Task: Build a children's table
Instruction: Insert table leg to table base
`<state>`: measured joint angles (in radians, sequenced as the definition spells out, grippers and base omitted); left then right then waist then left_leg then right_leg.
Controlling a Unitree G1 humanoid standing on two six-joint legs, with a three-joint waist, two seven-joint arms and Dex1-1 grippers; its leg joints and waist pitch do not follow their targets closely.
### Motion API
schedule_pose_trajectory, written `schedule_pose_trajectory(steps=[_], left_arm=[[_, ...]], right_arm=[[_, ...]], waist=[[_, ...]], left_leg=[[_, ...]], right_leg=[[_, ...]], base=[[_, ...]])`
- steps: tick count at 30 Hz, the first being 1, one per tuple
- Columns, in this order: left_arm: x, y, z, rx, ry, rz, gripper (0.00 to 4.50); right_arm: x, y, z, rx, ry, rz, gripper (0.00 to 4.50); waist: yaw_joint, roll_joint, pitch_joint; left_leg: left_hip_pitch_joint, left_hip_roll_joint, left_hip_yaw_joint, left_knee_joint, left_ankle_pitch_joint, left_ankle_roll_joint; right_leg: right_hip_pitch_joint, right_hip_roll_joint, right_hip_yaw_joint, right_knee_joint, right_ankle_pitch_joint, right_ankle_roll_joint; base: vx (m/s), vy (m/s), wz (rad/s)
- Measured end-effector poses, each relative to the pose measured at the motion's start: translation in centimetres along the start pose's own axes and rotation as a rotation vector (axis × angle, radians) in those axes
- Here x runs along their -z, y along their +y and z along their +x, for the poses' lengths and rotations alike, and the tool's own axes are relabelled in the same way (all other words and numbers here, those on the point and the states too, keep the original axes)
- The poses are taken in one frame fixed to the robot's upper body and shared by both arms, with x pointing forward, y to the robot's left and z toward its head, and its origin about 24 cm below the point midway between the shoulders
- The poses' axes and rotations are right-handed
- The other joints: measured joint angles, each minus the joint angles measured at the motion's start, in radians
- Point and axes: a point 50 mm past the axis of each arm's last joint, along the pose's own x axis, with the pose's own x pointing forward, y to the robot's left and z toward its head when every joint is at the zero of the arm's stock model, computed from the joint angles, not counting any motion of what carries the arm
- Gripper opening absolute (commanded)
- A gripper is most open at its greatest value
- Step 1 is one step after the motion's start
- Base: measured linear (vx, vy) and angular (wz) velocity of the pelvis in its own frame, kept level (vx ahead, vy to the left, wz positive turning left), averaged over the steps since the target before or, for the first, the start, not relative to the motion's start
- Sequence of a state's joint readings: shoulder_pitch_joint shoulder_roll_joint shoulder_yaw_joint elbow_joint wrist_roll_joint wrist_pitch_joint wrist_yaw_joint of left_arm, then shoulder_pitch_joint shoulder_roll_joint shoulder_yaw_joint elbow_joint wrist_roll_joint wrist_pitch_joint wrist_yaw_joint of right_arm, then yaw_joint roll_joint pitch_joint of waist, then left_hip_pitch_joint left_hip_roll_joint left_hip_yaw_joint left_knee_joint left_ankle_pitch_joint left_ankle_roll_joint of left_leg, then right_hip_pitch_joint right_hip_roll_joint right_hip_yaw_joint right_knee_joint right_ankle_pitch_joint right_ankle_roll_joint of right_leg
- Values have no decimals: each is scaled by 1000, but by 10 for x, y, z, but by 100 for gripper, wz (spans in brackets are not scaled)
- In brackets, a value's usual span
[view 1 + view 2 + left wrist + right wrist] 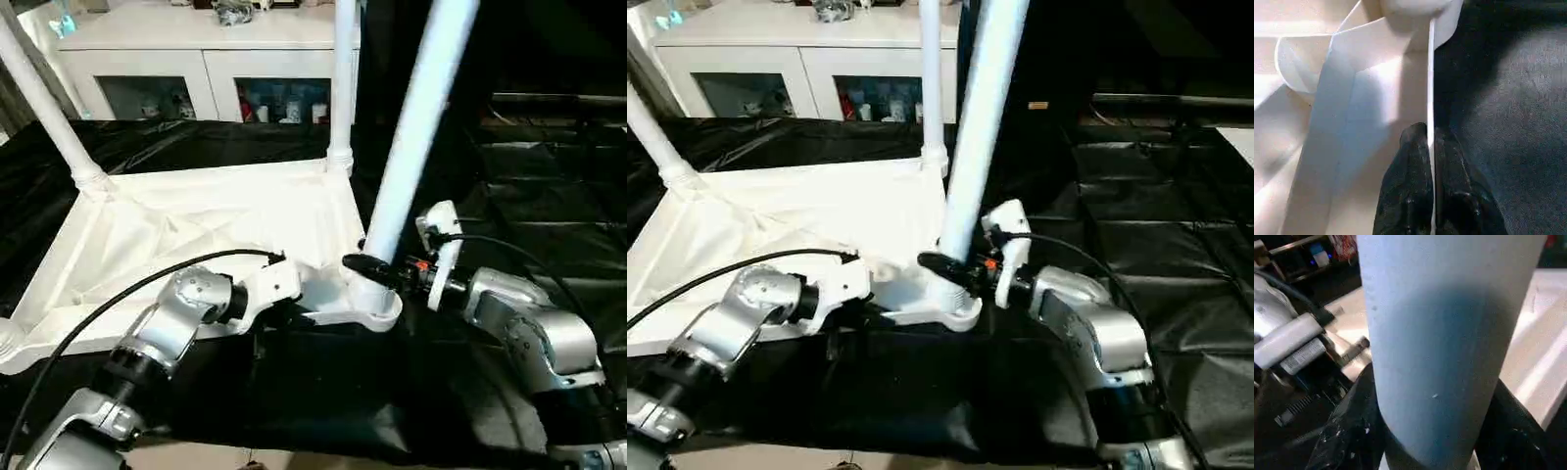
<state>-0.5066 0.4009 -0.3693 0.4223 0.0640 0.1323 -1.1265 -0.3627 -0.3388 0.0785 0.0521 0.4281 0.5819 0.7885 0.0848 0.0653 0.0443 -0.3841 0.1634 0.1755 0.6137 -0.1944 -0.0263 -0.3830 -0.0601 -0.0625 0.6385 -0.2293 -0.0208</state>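
The children's table's white tabletop (196,225) lies upside down on black sheeting. Its rim (1431,73) is pinched between the fingers of my left gripper (1429,134) at the near edge, close to the near right corner socket (372,304). A white leg (416,127) stands tilted in that socket. My right gripper (367,266) is shut around this leg just above the socket, a black finger (1352,426) on each side. Two more legs stand in the far right (342,78) and far left (44,103) sockets.
A white cabinet (196,49) with glass doors stands behind the table. Black sheeting (549,196) covers the surface all around and to the right. A black cable (118,304) runs along my left forearm.
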Motion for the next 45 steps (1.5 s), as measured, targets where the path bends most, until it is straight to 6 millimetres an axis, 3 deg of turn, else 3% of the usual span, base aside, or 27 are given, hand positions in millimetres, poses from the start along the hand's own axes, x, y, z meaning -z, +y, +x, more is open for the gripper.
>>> schedule_pose_trajectory(steps=[10,24,30,45], left_arm=[[0,1,0,-22,-49,-14,0],[2,0,0,-41,-76,-16,0],[3,1,-1,-61,-73,-20,0],[3,2,1,-57,-75,-23,0]], right_arm=[[-8,-9,-12,19,59,-31,186],[-7,-17,-4,68,95,-79,186],[-8,-21,3,80,73,-44,186],[10,-28,-12,43,-63,103,186]], waist=[[2,0,0],[1,-1,0],[-7,-1,0],[0,1,-3]], left_leg=[[-1,0,0,0,1,1],[-1,0,0,0,1,1],[-1,0,1,0,0,1],[0,1,1,0,0,1]], right_leg=[[0,0,0,0,0,0],[-1,0,0,-1,0,1],[-1,0,0,0,0,1],[0,0,0,-1,0,1]], base=[[0,0,0],[0,0,0],[0,0,0],[0,0,0]])
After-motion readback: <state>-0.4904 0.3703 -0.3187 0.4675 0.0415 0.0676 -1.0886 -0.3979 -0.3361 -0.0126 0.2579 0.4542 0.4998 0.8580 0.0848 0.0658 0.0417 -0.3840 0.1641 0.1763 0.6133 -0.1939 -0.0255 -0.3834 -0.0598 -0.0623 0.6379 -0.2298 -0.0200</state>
